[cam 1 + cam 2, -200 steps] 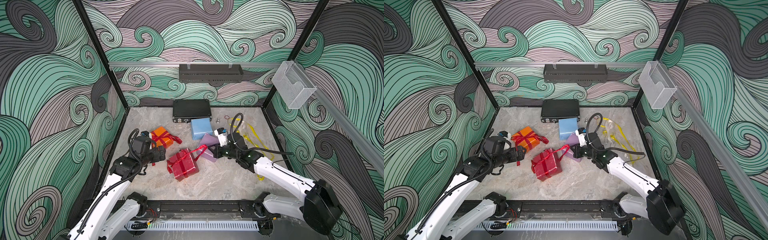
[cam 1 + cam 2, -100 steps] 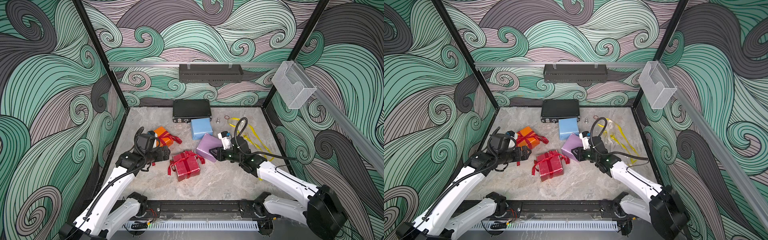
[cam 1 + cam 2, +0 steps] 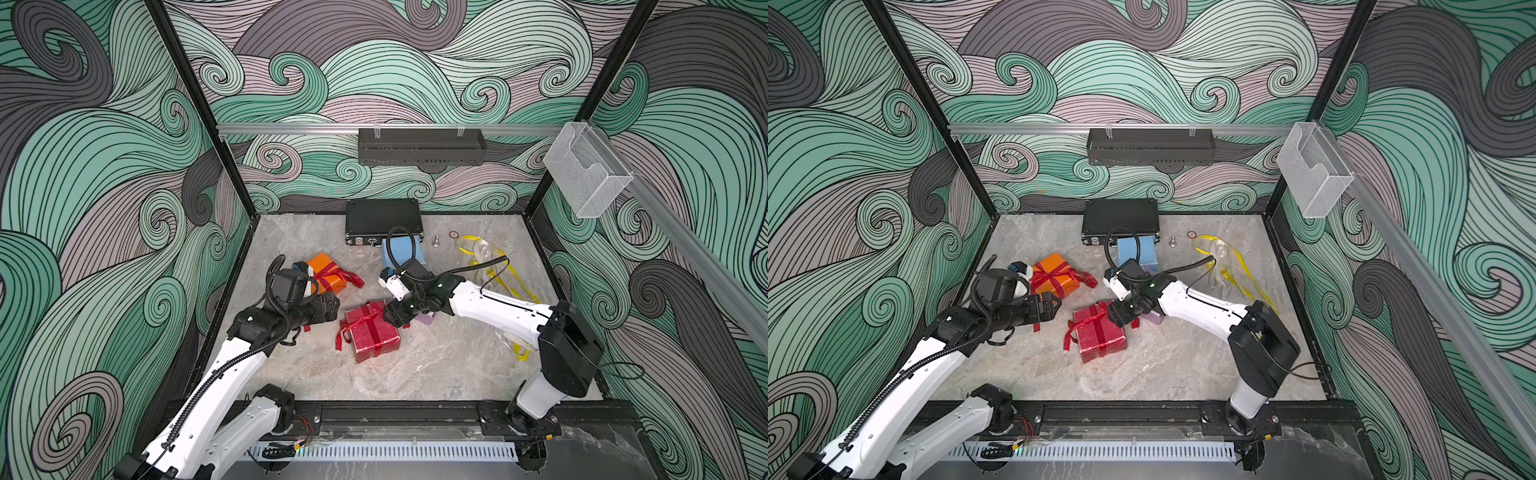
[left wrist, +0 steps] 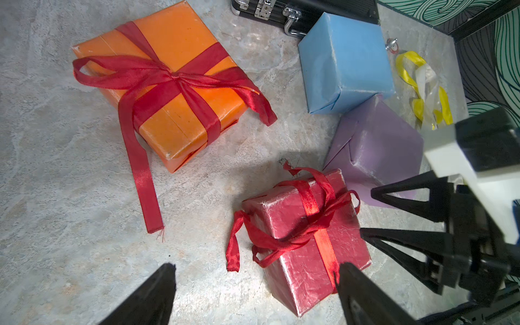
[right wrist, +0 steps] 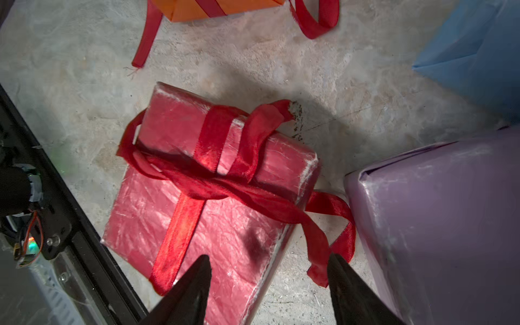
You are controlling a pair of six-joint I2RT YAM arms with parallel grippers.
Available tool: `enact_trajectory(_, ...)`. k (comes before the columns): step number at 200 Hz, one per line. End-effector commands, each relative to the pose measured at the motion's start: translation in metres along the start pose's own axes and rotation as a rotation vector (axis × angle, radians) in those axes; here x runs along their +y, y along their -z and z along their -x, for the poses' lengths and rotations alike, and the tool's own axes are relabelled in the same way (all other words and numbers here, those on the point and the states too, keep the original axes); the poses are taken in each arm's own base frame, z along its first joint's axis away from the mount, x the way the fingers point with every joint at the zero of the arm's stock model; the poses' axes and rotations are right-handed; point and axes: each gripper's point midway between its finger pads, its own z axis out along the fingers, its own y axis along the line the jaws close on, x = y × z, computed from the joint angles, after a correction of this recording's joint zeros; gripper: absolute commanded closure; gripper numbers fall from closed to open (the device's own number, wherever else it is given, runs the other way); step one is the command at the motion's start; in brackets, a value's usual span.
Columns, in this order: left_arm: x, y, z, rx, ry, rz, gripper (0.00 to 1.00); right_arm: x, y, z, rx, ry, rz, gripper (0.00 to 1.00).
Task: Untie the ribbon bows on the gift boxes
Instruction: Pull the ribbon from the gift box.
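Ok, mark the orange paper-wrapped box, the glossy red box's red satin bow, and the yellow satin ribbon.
Orange paper-wrapped box [image 4: 183,36]: left wrist view, top face.
Red satin bow [image 5: 208,188]: right wrist view, centre knot.
Yellow satin ribbon [image 4: 418,108]: left wrist view, wide fold.

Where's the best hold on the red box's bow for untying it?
Probably the free tail drooping off the glossy red box toward the lilac box: it hangs clear, beside a fingertip of the open right gripper. Close across it from above.
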Motion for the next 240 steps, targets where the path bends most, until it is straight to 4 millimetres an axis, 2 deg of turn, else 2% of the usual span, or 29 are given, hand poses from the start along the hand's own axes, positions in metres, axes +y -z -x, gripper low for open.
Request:
enact_trajectory(1, 0.0, -0.003, -0.001, 0.006, -0.016, 0.004, 0.1, -0.002, 0.001, 0.004, 0.008, 0.044, -0.029, 0.26)
enact_trajectory(43, -0.001, -0.003, -0.001, 0.007, -0.019, 0.0, 0.1, 0.005, -0.015, 0.004, 0.039, 0.076, 0.021, 0.24)
enact_trajectory(79, -0.001, -0.002, 0.0, 0.003, -0.019, -0.002, 0.1, 0.005, -0.023, 0.004, 0.055, 0.088, 0.033, 0.29)
enact_trajectory(103, -0.001, -0.001, 0.0, 0.0, -0.019, -0.003, 0.1, 0.005, -0.024, 0.004, 0.054, 0.084, 0.034, 0.4)
enact_trajectory(154, -0.002, -0.002, 0.0, 0.0, -0.019, -0.005, 0.1, 0.004, -0.019, -0.002, 0.044, 0.066, 0.038, 0.79)
enact_trajectory(188, -0.002, -0.002, 0.0, 0.003, -0.019, -0.004, 0.1, 0.0, -0.006, 0.002, -0.008, 0.037, 0.01, 1.0)
enact_trajectory(240, -0.011, -0.007, -0.005, 0.038, -0.033, -0.045, 0.1, -0.006, 0.037, 0.014, -0.264, -0.059, 0.013, 1.0)
